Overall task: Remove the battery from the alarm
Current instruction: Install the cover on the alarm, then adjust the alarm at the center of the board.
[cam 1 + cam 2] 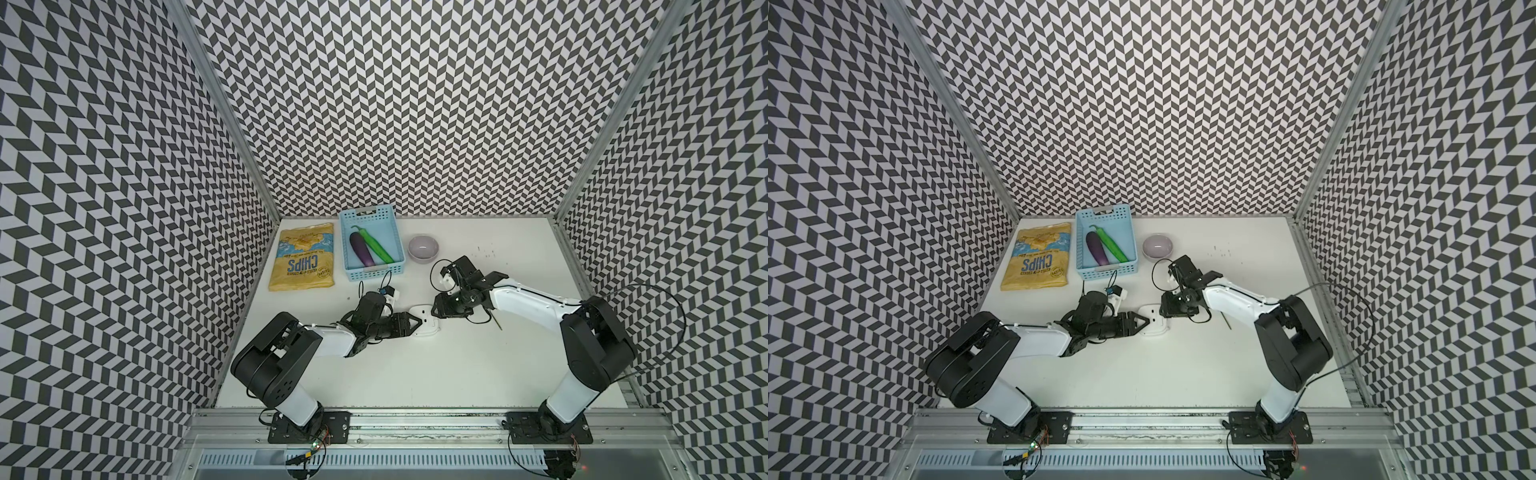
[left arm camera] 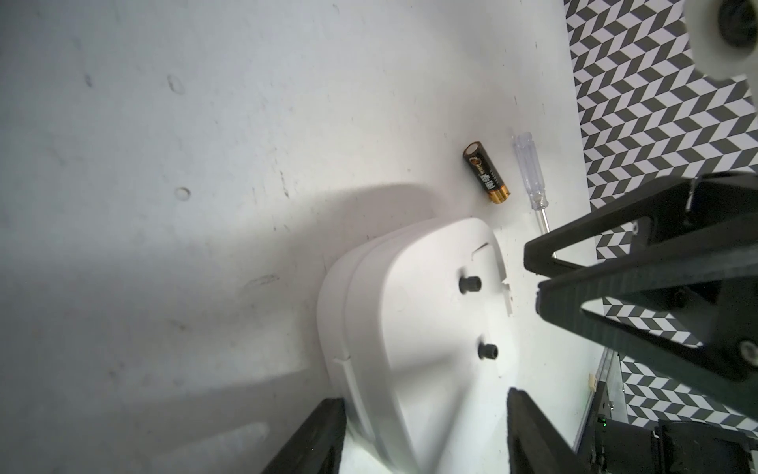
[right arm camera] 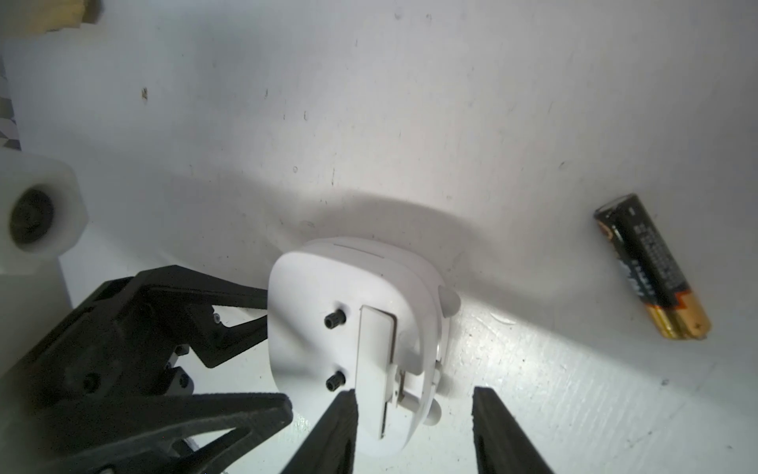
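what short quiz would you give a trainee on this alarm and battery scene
1. True or false: the battery sits inside the alarm.
2. Which gripper clamps the alarm? A left, B right, C neither.
3. Fill in: the battery lies on the table beside a clear-handled ____.
Key: 1 false, it lies out on the table. 2 A, the left gripper. 3 screwdriver.

We reach inward from both sides.
Our left arm [image 1: 328, 340] and right arm [image 1: 523, 301] bend low; left gripper [image 3: 275, 351] clamps the alarm [image 3: 352, 295], right gripper [image 2: 534, 271] faces it, jaws parted.
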Controlling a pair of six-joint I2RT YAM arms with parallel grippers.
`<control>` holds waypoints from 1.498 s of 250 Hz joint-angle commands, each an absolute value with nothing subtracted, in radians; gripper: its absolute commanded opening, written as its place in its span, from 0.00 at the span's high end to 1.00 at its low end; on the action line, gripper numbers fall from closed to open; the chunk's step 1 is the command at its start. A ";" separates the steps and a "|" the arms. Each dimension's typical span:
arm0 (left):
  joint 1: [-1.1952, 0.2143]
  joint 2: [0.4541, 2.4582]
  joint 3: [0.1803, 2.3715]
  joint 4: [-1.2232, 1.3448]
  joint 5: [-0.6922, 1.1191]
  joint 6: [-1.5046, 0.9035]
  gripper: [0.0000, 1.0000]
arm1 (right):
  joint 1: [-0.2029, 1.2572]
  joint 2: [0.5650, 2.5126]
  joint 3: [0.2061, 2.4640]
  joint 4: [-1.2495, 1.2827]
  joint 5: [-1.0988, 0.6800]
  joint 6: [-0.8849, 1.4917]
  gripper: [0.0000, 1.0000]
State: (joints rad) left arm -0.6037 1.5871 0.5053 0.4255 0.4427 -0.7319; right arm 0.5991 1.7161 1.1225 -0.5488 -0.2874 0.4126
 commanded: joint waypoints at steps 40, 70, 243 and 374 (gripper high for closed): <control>-0.602 1.561 0.500 0.434 0.439 -0.729 0.39 | 0.598 1.779 1.144 -0.549 -0.236 0.371 0.50; -0.601 1.562 0.503 0.431 0.439 -0.727 0.39 | 0.598 1.790 1.118 -0.530 -0.240 0.374 0.51; -0.553 1.315 0.426 0.379 0.367 -0.718 0.20 | 0.598 1.576 1.201 -0.427 -0.226 0.065 0.03; -0.371 0.939 0.197 0.299 0.324 -0.805 0.00 | 0.598 1.575 0.983 -0.330 -0.491 -0.973 0.00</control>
